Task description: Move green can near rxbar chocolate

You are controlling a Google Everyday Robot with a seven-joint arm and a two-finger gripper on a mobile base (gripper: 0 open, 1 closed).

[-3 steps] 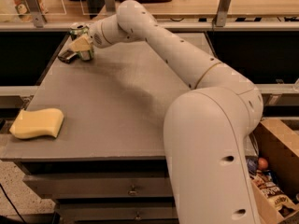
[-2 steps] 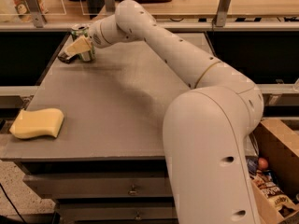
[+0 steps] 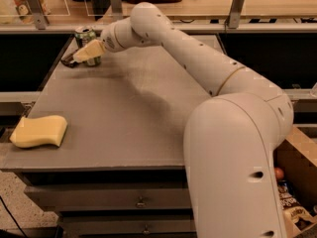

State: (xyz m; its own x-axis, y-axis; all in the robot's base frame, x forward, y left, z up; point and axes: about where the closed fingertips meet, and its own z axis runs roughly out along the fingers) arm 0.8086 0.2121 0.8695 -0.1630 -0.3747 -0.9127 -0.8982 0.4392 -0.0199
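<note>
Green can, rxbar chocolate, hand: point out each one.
green can (image 3: 84,36), camera view, upper green wall.
rxbar chocolate (image 3: 69,61), camera view, dark visible end.
hand (image 3: 83,54), camera view, pale tip, in front of the can.

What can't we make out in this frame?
- green can: camera view, far left corner of the table. The tool covers its middle, so contact cannot be told, and the markings are too small to read.
- rxbar chocolate: only a dark sliver shows left of the tool. Its gap to the can is hidden.
- box: lower right, cut off by the frame edge and the arm's base.
</note>
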